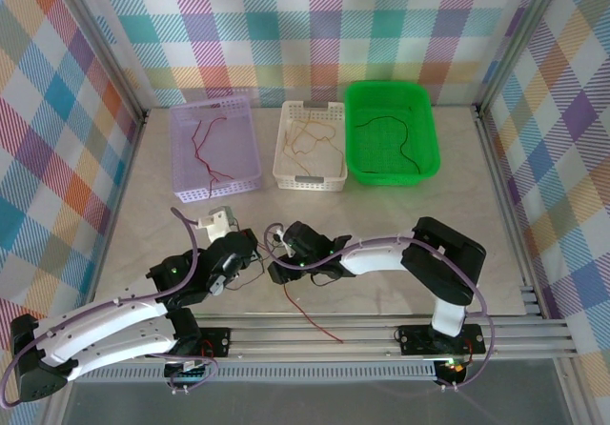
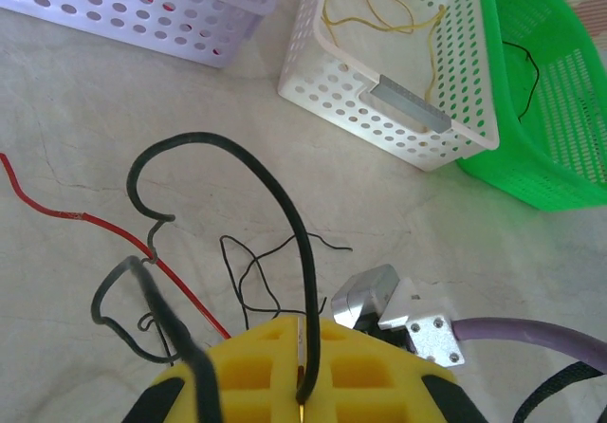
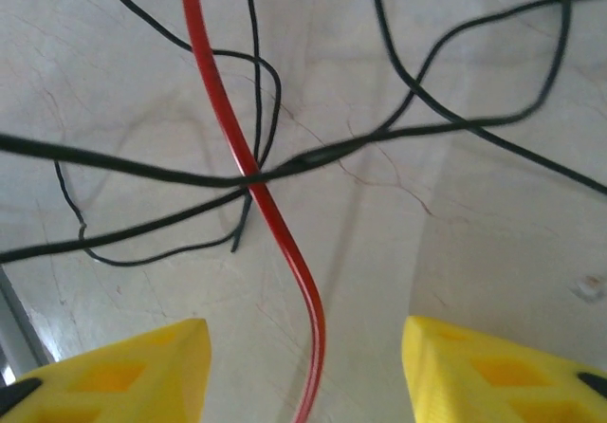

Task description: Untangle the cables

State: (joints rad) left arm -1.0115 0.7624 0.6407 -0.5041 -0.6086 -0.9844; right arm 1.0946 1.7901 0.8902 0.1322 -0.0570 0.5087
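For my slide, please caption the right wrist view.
Open right gripper hovers over red cable crossing tangled black cables.

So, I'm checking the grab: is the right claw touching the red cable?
Apart. In the right wrist view the red cable runs between the right claw's fingers, with bare table showing on both sides.

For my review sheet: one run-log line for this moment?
left hand: shut on black cable | right hand: open, over red cable | cables: tangled

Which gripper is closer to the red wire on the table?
Right. The right gripper has its open fingers on either side of the red wire. The left gripper is shut on a black wire, with the red wire running off to one side.
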